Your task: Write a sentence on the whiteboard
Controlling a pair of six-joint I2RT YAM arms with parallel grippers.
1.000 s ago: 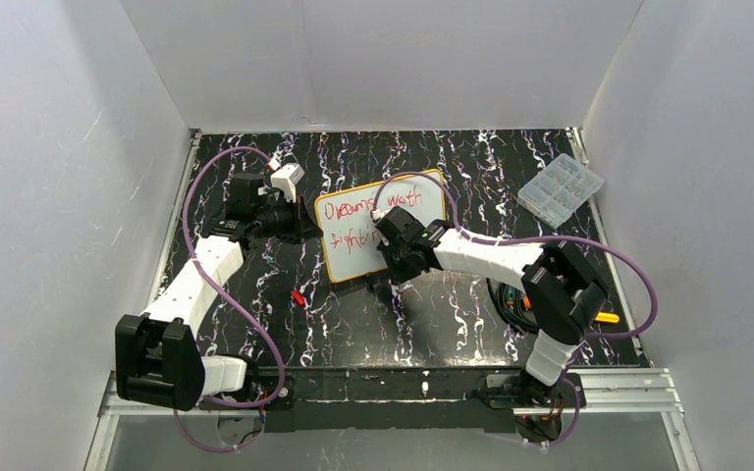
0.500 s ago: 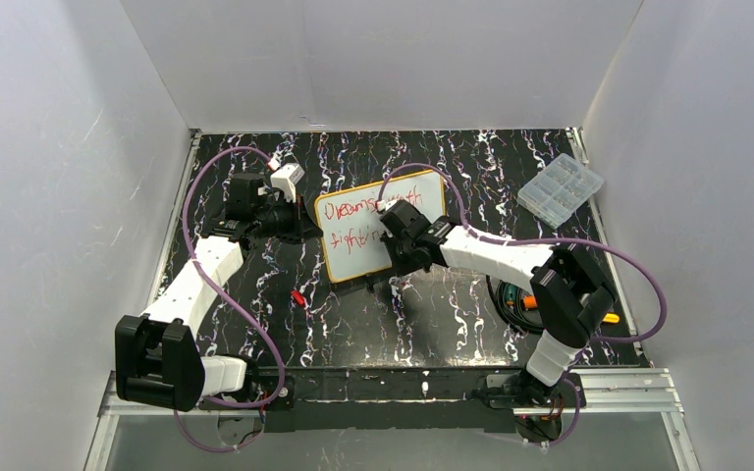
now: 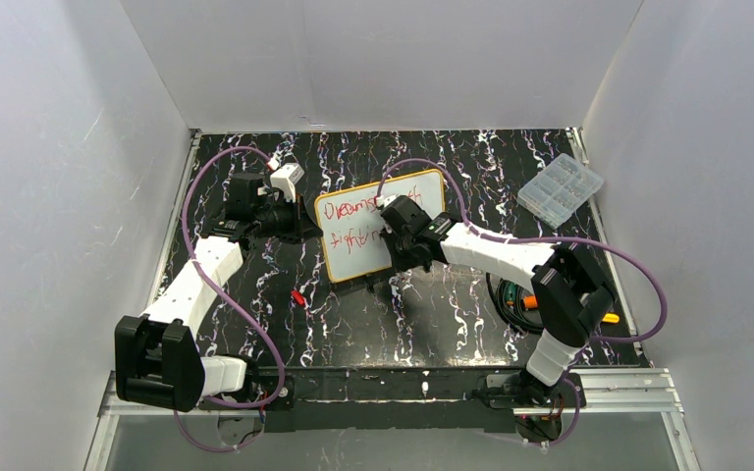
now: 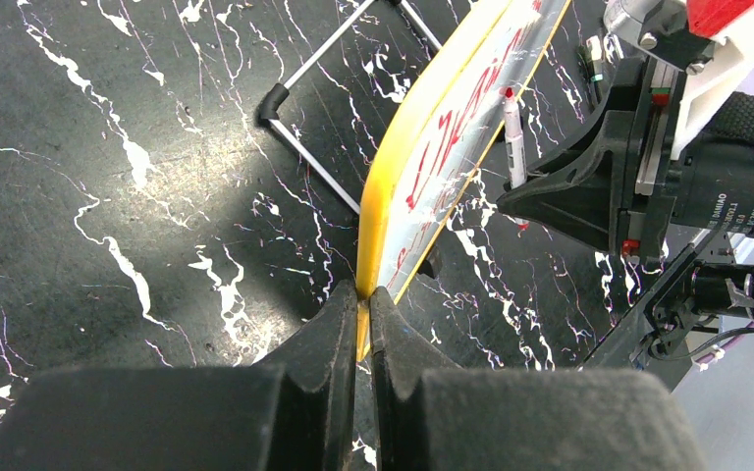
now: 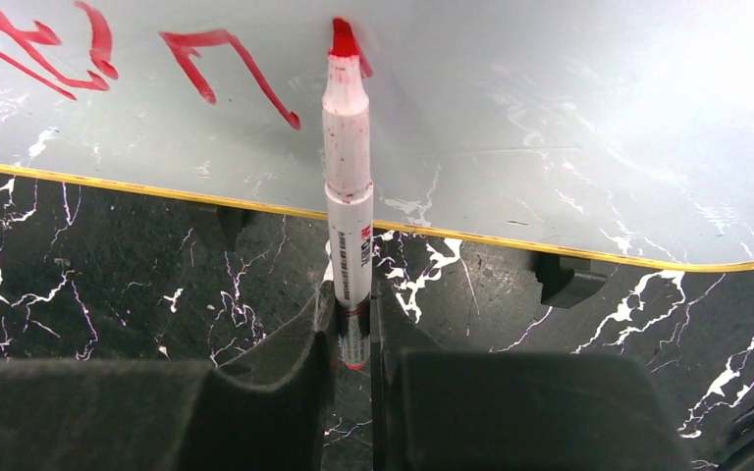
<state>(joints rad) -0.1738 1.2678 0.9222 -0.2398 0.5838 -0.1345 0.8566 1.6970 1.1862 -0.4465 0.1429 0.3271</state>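
Here, your left pincer point(image 4: 363, 294) pinches the yellow edge of the whiteboard point(image 3: 357, 259), likely steadying it, propped on the table point(image 3: 432, 314), against writing pressure. Your right pincer point(image 5: 353, 299) grips the red marker point(image 5: 347, 186) by its tail, tip touching the board beside the sentence point(image 3: 346, 210).

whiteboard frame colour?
The whiteboard's frame is yellow-orange; the left wrist view shows it best.

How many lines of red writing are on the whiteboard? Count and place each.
2. One line crosses the top of the whiteboard; the second line sits below it. The right hand may hide letters.
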